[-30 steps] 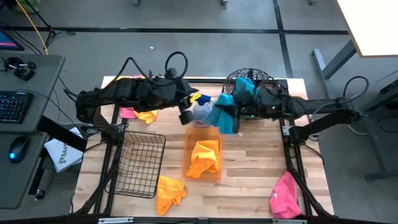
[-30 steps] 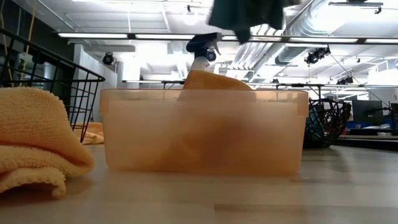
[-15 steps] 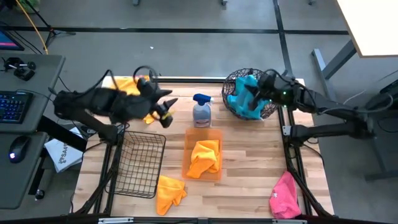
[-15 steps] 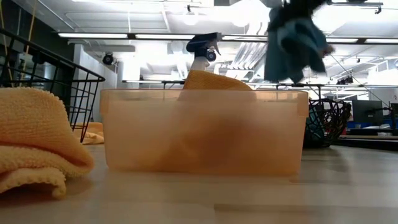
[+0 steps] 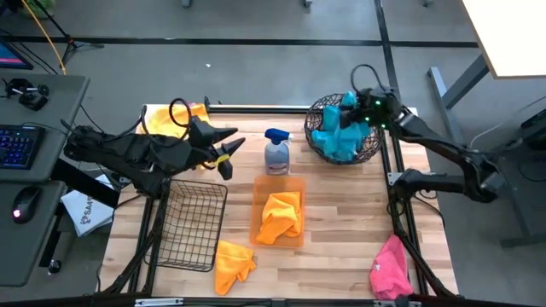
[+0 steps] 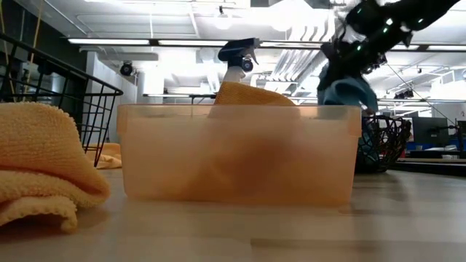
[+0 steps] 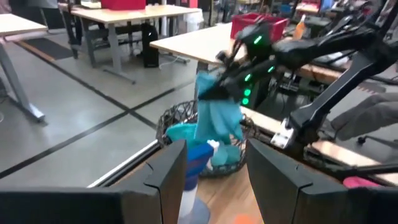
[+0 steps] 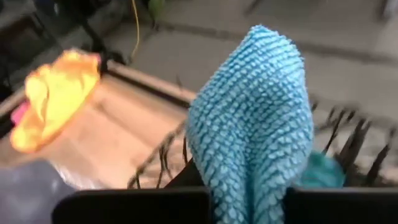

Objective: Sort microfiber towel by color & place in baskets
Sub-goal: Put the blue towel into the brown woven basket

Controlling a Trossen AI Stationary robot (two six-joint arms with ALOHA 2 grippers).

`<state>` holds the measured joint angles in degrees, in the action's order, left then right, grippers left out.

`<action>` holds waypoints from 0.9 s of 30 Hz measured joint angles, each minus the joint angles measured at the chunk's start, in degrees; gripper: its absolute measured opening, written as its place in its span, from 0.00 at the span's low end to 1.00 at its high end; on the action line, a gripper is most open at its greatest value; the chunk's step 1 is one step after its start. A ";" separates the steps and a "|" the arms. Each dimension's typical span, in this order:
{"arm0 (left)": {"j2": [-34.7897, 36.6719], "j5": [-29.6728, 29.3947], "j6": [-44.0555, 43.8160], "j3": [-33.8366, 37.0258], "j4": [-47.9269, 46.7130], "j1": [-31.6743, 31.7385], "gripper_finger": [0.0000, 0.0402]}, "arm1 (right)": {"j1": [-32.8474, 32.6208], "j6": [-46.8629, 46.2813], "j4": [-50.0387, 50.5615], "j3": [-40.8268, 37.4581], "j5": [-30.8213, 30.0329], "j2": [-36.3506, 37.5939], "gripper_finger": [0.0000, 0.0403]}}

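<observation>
Right gripper (image 5: pixel 358 104): clamped on a blue towel (image 5: pixel 341 136), held directly above the round wire basket (image 5: pixel 372 151) at the table's far right corner. The towel hangs lengthwise straight down into the basket; release needs only a short descent. Left gripper (image 5: pixel 230 145): fingers apart, idle beside the spray bottle (image 5: pixel 275 153).

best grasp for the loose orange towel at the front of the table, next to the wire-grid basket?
Take the orange towel from straight above, pinching its raised, bunched fold near the middle. It lies crumpled on the table beside the black wire-grid basket, so flat edges offer little to catch. The left gripper is nearer and open.
</observation>
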<state>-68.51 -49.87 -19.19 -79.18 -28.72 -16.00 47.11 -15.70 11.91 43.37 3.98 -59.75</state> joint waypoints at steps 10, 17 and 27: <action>-0.02 3.08 0.40 0.00 -0.14 0.21 0.38 | 0.05 -5.27 11.05 0.07 0.79 -2.78 0.38; -0.02 3.26 2.33 0.00 -0.14 0.23 0.38 | 0.04 -4.55 14.02 4.21 0.98 2.41 0.75; -0.66 8.75 2.81 0.00 -0.06 0.23 0.38 | 0.00 -3.77 20.84 18.88 6.88 3.23 0.91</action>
<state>-69.18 -41.12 -16.38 -79.18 -28.78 -15.77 47.11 -19.47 32.76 62.25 10.85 -56.51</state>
